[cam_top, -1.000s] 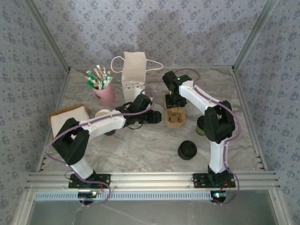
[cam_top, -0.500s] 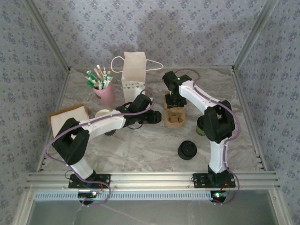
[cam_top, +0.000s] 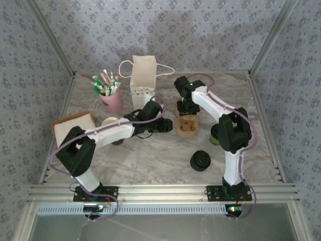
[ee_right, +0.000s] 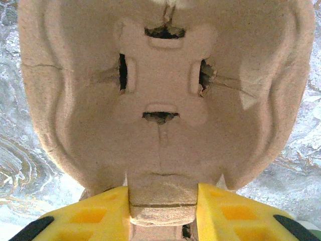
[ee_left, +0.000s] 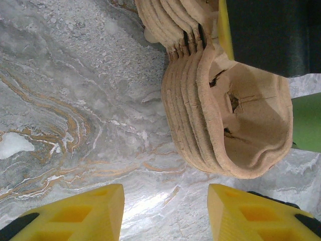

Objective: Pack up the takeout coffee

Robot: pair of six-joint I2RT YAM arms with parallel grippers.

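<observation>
The takeout coffee's paper cup (cam_top: 109, 122) stands at the left with its cream inside showing, partly behind my left arm. A stack of brown pulp cup carriers (cam_top: 188, 126) sits mid-table. My right gripper (cam_top: 186, 111) comes down on it from behind; in the right wrist view the right gripper (ee_right: 163, 201) is shut on the top carrier's (ee_right: 160, 95) middle tab. My left gripper (cam_top: 168, 125) lies low just left of the stack. In the left wrist view the left gripper (ee_left: 165, 201) is open over bare marble, and the carriers (ee_left: 235, 125) lie ahead to the right.
A white paper bag (cam_top: 143, 78) stands at the back, with a pink cup of sachets (cam_top: 111, 99) to its left. A flat box (cam_top: 73, 126) lies far left. Black lids (cam_top: 200, 160) sit in front of the carriers, and stacked green cups (cam_top: 215, 134) stand beside my right arm.
My right gripper's jaws have narrowed onto the carrier's tab. Both arms have hardly moved.
</observation>
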